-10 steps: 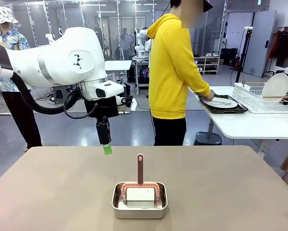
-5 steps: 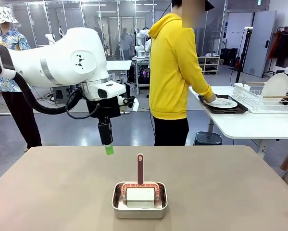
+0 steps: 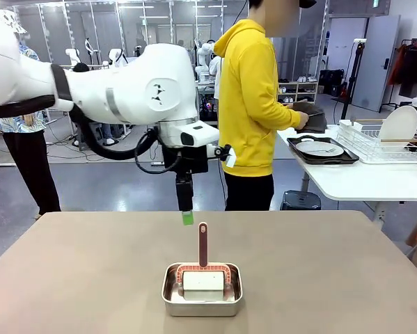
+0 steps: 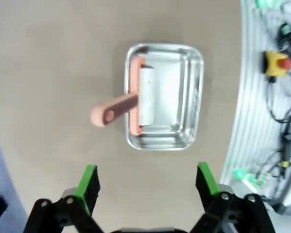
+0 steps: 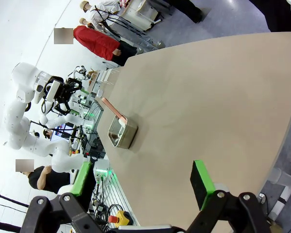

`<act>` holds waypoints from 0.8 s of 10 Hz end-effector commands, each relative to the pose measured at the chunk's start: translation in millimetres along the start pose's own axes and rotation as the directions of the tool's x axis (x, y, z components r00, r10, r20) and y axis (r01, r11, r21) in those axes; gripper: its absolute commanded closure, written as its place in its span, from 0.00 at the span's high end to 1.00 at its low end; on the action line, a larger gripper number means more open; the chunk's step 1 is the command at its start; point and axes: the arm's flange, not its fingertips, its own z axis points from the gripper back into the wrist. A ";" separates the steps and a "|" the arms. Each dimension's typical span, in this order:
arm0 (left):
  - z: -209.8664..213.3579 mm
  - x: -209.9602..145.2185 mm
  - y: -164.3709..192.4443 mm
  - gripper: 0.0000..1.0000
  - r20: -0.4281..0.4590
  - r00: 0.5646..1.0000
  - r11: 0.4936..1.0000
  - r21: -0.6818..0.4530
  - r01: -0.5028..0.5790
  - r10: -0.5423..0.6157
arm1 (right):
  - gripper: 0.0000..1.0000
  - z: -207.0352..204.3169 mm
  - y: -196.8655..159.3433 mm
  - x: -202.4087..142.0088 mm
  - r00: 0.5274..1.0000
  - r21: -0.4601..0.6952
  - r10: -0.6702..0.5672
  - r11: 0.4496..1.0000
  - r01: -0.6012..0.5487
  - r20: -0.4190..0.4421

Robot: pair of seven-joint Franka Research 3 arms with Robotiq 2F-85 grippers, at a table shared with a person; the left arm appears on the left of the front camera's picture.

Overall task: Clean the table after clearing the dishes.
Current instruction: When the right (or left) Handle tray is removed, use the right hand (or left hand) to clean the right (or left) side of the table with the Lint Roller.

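Note:
The brown table (image 3: 69, 278) carries a small steel pan (image 3: 202, 298) with a white lint-type roller (image 3: 202, 281) lying in it. The roller's pink handle (image 3: 203, 243) sticks up over the pan's far rim. My left gripper (image 3: 187, 217) hangs open just above and behind that handle. From the left wrist view the open gripper (image 4: 147, 182) looks down on the pan (image 4: 181, 97) and handle (image 4: 113, 109). My right gripper (image 5: 143, 179) is open off the table's side, far from the pan (image 5: 122, 132). One of the dishes, a white plate on a dark tray (image 3: 319, 148), rests on the white side table.
A person in a yellow hoodie (image 3: 253, 104) stands at the white side table (image 3: 361, 181), holding a dark cloth (image 3: 309, 117). A wire rack (image 3: 382, 142) there holds a white plate (image 3: 398, 126). Bare tabletop surrounds the pan.
My left arm has swung right, bringing its open gripper from left of the pan to just behind the roller handle. The person now holds a dark cloth.

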 end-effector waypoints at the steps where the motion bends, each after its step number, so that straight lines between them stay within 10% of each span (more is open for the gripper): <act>1: 3.7 14.1 20.1 1.00 -0.074 0.997 0.999 0.002 0.035 -0.035 | 1.00 -2.1 5.2 -3.6 1.000 0.005 0.006 1.000 -0.006 0.010; 8: -41.0 39.5 40.4 1.00 -0.114 0.991 0.996 -0.057 0.069 -0.075 | 1.00 -2.1 5.2 -3.6 1.000 0.005 0.006 1.000 -0.006 0.010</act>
